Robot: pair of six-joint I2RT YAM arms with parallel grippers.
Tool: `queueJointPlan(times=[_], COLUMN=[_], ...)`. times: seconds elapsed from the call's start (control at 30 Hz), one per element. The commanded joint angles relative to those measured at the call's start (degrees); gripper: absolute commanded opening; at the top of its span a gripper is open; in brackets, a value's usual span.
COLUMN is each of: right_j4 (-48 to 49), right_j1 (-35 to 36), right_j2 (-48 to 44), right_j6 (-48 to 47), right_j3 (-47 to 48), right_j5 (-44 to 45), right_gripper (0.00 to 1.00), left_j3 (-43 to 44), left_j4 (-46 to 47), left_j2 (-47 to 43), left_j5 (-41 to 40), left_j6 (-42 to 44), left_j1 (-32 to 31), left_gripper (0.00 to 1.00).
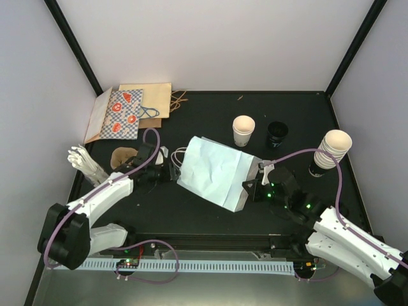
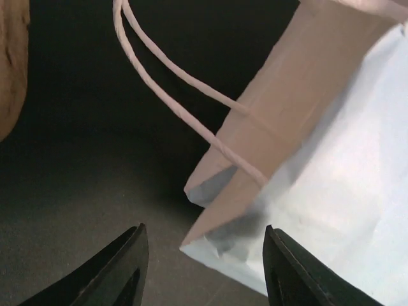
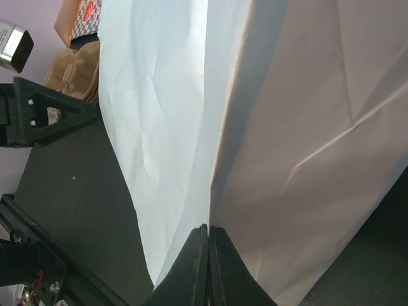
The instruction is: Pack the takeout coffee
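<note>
A black table (image 1: 210, 217) sits inside pale walls framed by black posts. The left gripper (image 1: 162, 169) has its jaws apart. In its wrist view the black fingers (image 2: 131, 268) flank the near corner of the mouth of the light blue paper bag (image 1: 213, 169) without touching it, and a twisted paper handle (image 2: 172, 83) loops just beyond. The left arm reaches in low from the left edge, bent at the elbow.

The right gripper (image 3: 208, 231) is pinched closed on the crease where the bag's blue face meets its folded base. Its arm stretches in from the near right corner. The bag is held up at a tilt between the two grippers, and its inside is hidden.

Behind the bag stands a cream paper cup (image 1: 243, 129), uncovered, beside a black cup (image 1: 277, 132). A stack of cream cups (image 1: 335, 148) leans at the far right.

At the rear left lie a checked bag (image 1: 124, 111) printed with red shapes whose lettering is too small to read, a brown flat bag (image 1: 153, 97), a brown cardboard carrier (image 1: 122, 156) and white cutlery (image 1: 86, 162).
</note>
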Motion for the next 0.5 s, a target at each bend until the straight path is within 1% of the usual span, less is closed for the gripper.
queueJointPlan(times=[0.0, 0.07, 0.17, 0.33, 0.47], right_j4=[1.6, 1.8, 1.8, 1.5, 1.0], right_j1=[-0.1, -0.1, 0.0, 0.0, 0.0], right_j2=[-0.3, -0.4, -0.6, -0.7, -0.6], right_j6=[-1.0, -1.0, -1.0, -1.8, -2.3], right_j3=[-0.8, -1.1, -1.4, -1.3, -1.0], right_j5=[-0.6, -0.8, -1.0, -1.3, -1.5], right_gripper=[0.01, 0.01, 0.01, 0.01, 0.01], left_j3=[1.7, 1.8, 2.7, 6.3, 7.5], left_j4=[6.8, 8.3, 8.1, 5.0, 4.9], left_j2=[1.2, 1.2, 2.0, 4.3, 5.3], left_j5=[-2.6, -3.3, -6.1, -11.2, -11.7], left_j6=[-2.8, -3.8, -2.5, 3.9, 8.9], left_j1=[1.1, 1.5, 1.6, 1.6, 1.6], left_gripper=[0.53, 0.54, 0.54, 0.54, 0.61])
